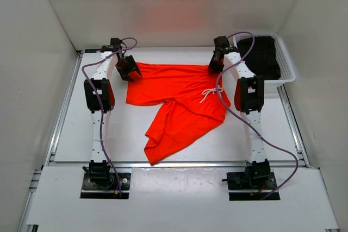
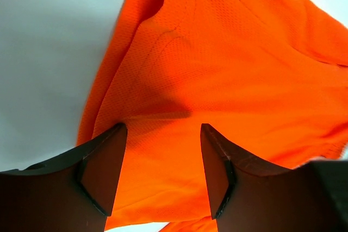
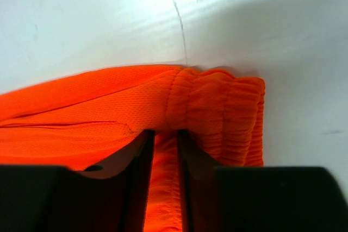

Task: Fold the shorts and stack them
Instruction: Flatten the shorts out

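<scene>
A: Where are the shorts [image 1: 179, 101] right now?

B: Spread on the white surface [image 1: 76, 134] between the two arms. The waistband [image 3: 217, 101] is to the right, one leg lies flat along the far side, and the other is skewed toward the near edge and partly overlapped.

A: And the hands?

B: The right hand [image 3: 166, 134] is opening at the far corner of the waistband, with orange cloth visible in the narrow slot between its fingers. The left hand [image 2: 162, 131] sits over the far-left leg corner with its fingers apart. Cloth lies beneath and between them, but nothing is squeezed.

A: So what worries you?

B: The lack of a hold. If the arms lift or drag before the hands close, neither corner is held. The thin fabric would likely twist and bunch instead of folding cleanly.

A: Anything on the right side?

B: The fingers are opening over gathered elastic. I judge a grip there could slip out under tension, or catch one layer so the two shear apart.

A: The crooked leg?

B: Folded in as it lies, it would probably give a lopsided packet. The white drawstring [image 1: 206, 95] lies loose on top and could trail out.

A: And the basket [image 1: 287, 71]?

B: It is just beside the right arm, with dark clothing [image 1: 261, 55] inside. A wide swing might nudge it.
</scene>
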### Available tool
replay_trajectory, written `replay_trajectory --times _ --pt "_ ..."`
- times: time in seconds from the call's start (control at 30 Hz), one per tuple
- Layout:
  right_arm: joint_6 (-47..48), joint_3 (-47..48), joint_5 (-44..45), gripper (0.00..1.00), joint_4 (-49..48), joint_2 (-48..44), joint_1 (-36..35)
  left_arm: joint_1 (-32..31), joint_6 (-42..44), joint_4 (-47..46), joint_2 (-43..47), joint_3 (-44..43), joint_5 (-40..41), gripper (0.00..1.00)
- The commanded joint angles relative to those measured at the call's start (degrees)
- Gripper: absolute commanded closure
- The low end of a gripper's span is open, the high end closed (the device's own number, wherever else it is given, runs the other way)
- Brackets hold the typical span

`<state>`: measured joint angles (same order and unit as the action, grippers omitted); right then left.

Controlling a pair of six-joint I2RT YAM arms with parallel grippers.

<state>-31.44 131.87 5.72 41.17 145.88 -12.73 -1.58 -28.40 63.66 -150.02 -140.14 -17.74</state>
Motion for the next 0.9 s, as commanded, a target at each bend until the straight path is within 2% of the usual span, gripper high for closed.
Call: replay_trajectory --times 0.0,0.1,0.13,0.23,0.27,0.3,0.33,0.43,0.5,0.53,0.6,0.63,0.67,0.8,0.87 --pt "-0.11 6.97 -0.44 0.64 1.11 3.96 0.16 0.00 -2.26 -4.16 -4.22 -3.46 -3.97 0.32" --pt "0.67 9.89 -2.28 0.45 1.64 4.50 0.16 0.61 -3.06 -4.68 -6.08 -9.53 -5.11 0.32" --pt "0.68 9.89 -2.90 0.33 0.77 3.97 0.16 0.62 -3.06 -5.21 -6.08 -10.06 -5.11 0.31" --pt "1.21 7.01 -5.44 0.12 -2.22 -0.50 0.16 1.15 -3.06 -6.61 -1.61 -9.02 -4.42 0.17" --pt "1.21 5.86 -6.41 0.10 -3.19 -3.65 0.16 1.15 -3.06 -6.62 -0.12 -8.14 -3.89 0.12" --pt "1.21 4.81 -8.42 0.08 -4.07 -5.24 0.16 1.15 -3.06 -6.62 3.20 -8.14 -2.75 0.02" --pt "1.21 3.93 -8.96 0.05 -4.77 -6.83 0.16 1.15 -2.54 -6.62 5.15 -6.48 -2.05 0.00" --pt "1.21 1.73 -8.27 0.03 -4.78 -13.42 -2.38 1.15 -0.69 -6.62 15.08 -2.18 1.64 0.00" --pt "1.21 -2.47 -6.60 0.01 -5.30 -19.30 -4.05 1.15 0.97 -5.83 20.87 5.02 5.58 0.00" --pt "1.21 -4.59 -5.99 0.01 -5.31 -21.41 -4.66 1.15 1.68 -5.30 27.17 8.09 6.83 0.00" --pt "1.21 -10.38 -4.76 0.01 -7.41 -28.70 -6.33 -0.34 2.83 -5.30 33.62 19.68 9.20 0.00" --pt "0.16 -18.41 -4.05 0.01 -8.64 -34.03 -7.65 -0.96 3.52 -5.30 39.65 24.16 11.39 0.01" --pt "-0.46 -22.84 -4.05 0.01 -11.69 -36.70 -8.53 -1.49 3.53 -5.30 42.50 33.26 11.41 0.10" --pt "-0.46 -41.22 0.08 0.07 -11.72 -47.60 -13.36 -6.57 4.06 -8.98 55.16 55.28 9.83 0.45" --pt "-1.95 -49.22 0.79 0.16 -12.25 -54.80 -14.60 -11.91 2.48 -10.21 60.79 62.23 10.61 0.47"
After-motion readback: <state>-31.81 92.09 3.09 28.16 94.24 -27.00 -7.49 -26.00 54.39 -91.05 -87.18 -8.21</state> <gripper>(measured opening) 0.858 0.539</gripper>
